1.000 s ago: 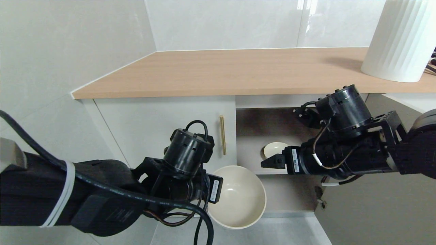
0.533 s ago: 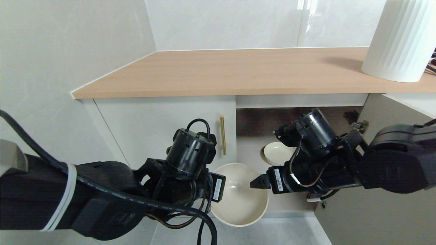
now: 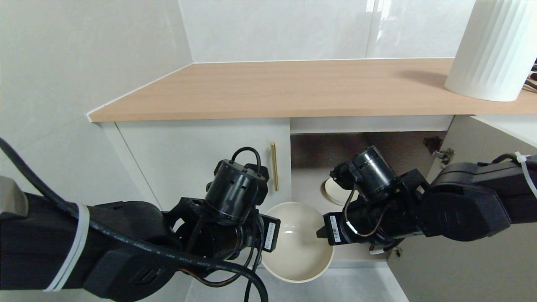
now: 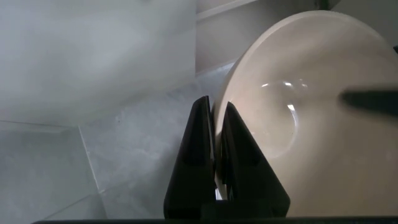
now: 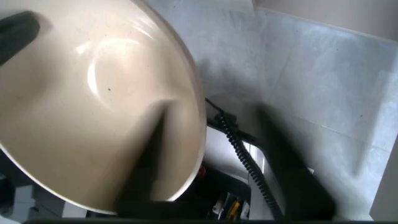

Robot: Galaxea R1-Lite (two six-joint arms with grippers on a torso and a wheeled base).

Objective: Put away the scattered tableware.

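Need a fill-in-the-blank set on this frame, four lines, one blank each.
The left gripper is shut on the ___ of the large glossy cream bowl.
The right gripper at the bowl's far side is ___.
The small cream dish lies inside the ___.
The white ribbed container stands on the wooden ___.
Missing: rim; open; cabinet; countertop.

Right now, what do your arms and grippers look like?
Both arms are matte black. The left arm carries a thick black cable and a white band; the right arm has thin wires and a white tie. Each wrist bears a black cylinder and a white label. The left gripper has slim, tapered black fingers; the right gripper is black.
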